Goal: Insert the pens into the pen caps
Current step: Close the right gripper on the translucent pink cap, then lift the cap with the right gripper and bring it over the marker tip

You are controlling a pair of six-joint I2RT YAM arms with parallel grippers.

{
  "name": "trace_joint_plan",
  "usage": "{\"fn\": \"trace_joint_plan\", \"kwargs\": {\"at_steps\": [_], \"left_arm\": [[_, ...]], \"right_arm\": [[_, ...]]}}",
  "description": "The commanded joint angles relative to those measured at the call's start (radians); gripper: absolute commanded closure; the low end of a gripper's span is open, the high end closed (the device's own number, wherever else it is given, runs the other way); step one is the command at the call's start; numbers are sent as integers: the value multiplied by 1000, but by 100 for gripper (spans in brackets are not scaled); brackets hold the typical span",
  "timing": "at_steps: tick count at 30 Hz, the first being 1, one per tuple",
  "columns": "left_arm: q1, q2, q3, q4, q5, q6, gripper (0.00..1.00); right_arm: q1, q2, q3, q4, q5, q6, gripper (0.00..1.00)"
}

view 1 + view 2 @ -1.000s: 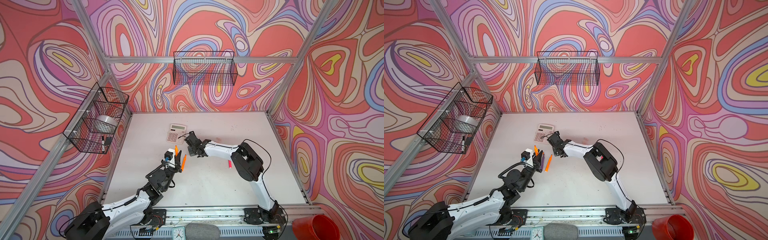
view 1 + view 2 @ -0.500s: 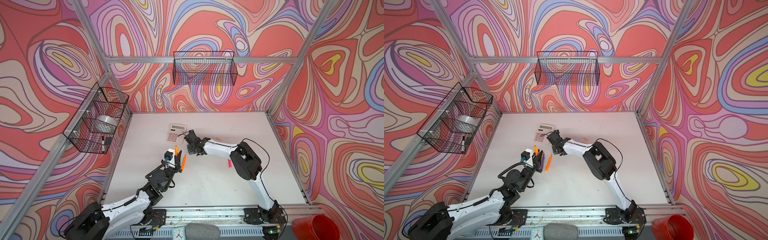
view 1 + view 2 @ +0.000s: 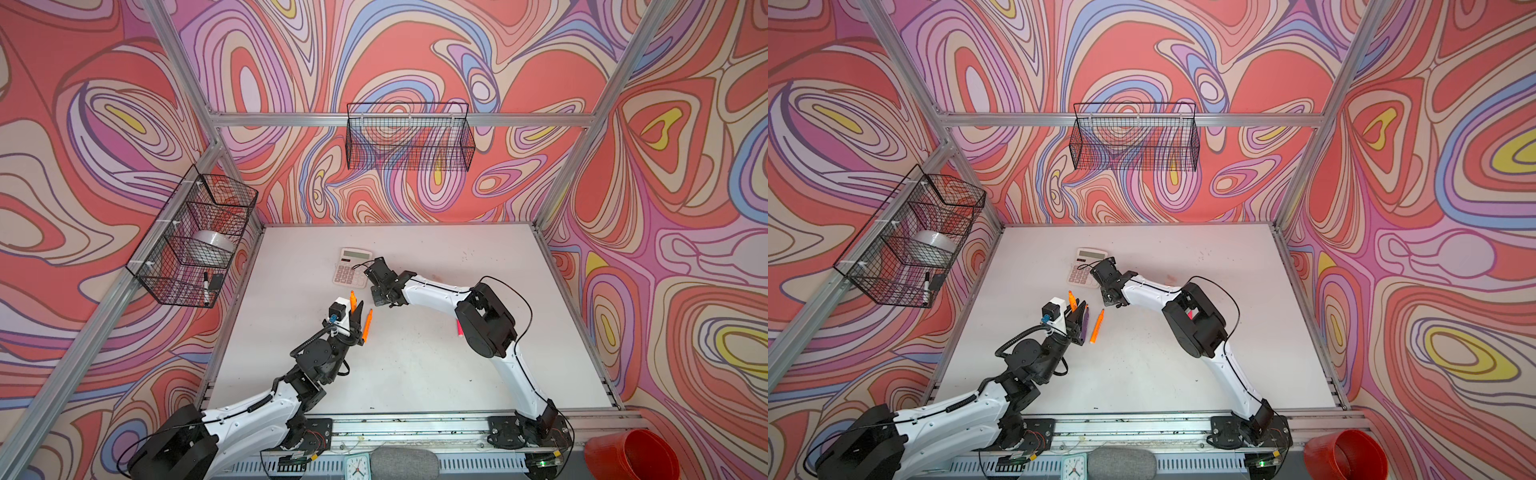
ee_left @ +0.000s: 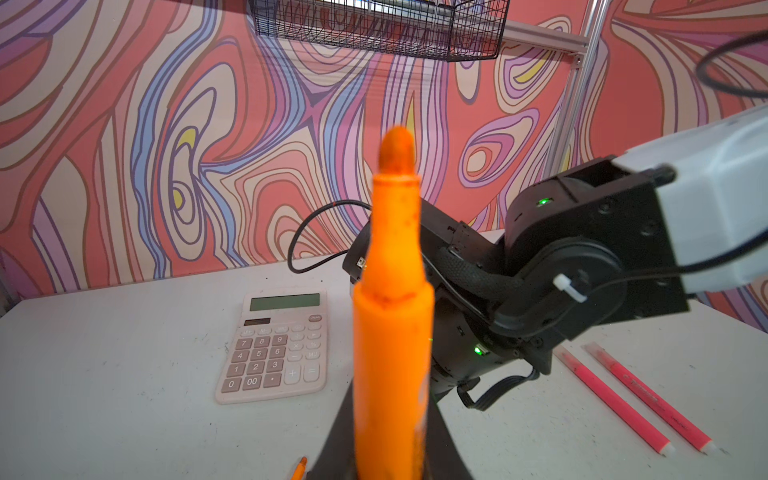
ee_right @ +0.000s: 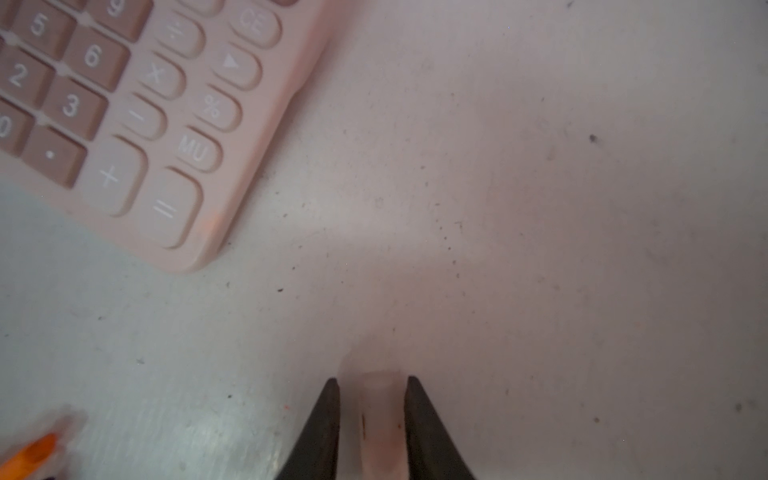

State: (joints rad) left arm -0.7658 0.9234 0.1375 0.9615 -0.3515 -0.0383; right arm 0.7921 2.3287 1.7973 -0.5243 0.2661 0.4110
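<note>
My left gripper (image 3: 357,318) (image 4: 390,407) is shut on an orange pen (image 4: 392,291) and holds it upright with its bare tip up (image 3: 353,298). My right gripper (image 3: 381,300) (image 5: 372,380) points down just beyond that pen, low over the table. Its two fingers are open around a pale translucent pen cap (image 5: 380,419). Another orange pen (image 3: 367,326) (image 3: 1097,326) lies on the table beside the left gripper. A purple pen (image 3: 1085,323) lies close against the left gripper's fingers. Two pink-red pens (image 4: 615,399) with pale caps on lie side by side under the right arm.
A pink calculator (image 3: 351,266) (image 5: 124,104) lies just behind both grippers. Wire baskets hang on the left wall (image 3: 195,241) and the back wall (image 3: 409,137). A red cup (image 3: 631,457) and a small clock (image 3: 357,465) sit in front of the base rail.
The right gripper has shifted slightly to the left, toward the upright orange pen. The left arm and its pen have not moved.
</note>
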Motion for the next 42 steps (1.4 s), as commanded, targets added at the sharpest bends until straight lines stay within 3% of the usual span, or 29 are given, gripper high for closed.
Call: {"fn": "trace_joint_plan", "kwargs": {"at_steps": [1,17,28,34,39,42], "left_arm": [[0,-15,28,10,11,-10,100],[0,-17,28,7,16,-14,100],[0,-5,35,6,47,-11,100],[-5,23,111,-90,226,21,100],[-22,-25,131,-139,245,32,100],[-23,-74,137,-169,248,-28,100]], "right_arm": [[-10,57,1,-80,-7,-3,76],[-31,81,27,-92,-13,-8,77],[-32,58,6,-64,-17,-7,90],[-38,-138,-144,40,4,8,94],[-40,-409,-311,116,36,29,96],[-39,-548,-387,153,50,27,99]]}}
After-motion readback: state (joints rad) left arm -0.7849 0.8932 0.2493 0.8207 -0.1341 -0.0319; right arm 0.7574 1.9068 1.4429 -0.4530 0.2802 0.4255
